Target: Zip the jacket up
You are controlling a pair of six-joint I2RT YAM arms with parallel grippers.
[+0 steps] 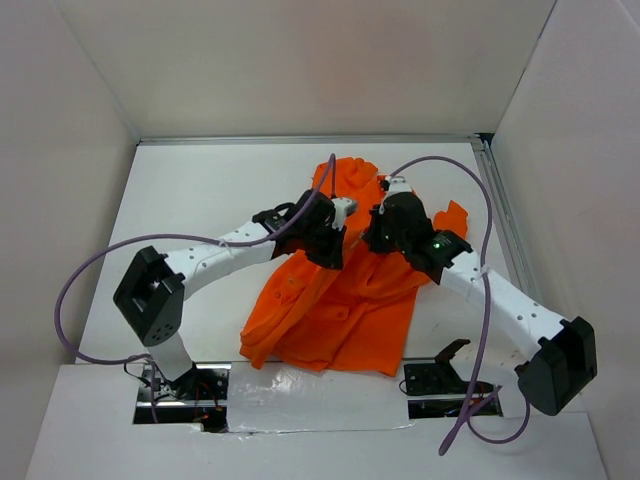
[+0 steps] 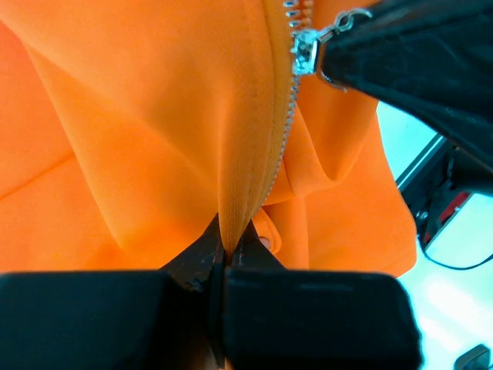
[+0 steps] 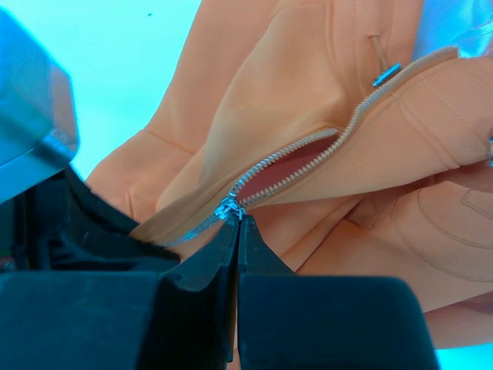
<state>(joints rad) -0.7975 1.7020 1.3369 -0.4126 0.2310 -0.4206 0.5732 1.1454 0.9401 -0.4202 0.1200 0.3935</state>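
Pinching the jacket point(image 1: 340, 300), the left gripper point(image 2: 229, 247) faces the right gripper point(image 3: 237, 221) clamped on the half-hidden zipper pull point(image 2: 339, 23).

a: where's the jacket point(image 1: 340, 305)?
b: bright orange, lying rumpled beneath both sets of fingers.
a: and its zipper point(image 3: 293, 166)?
b: silver. the slider point(image 3: 229, 206) sits right at the right fingers' point(image 3: 204, 262) tips, teeth parted beyond it over reddish lining. the closed stretch is pinched between the left fingers point(image 2: 192, 262).
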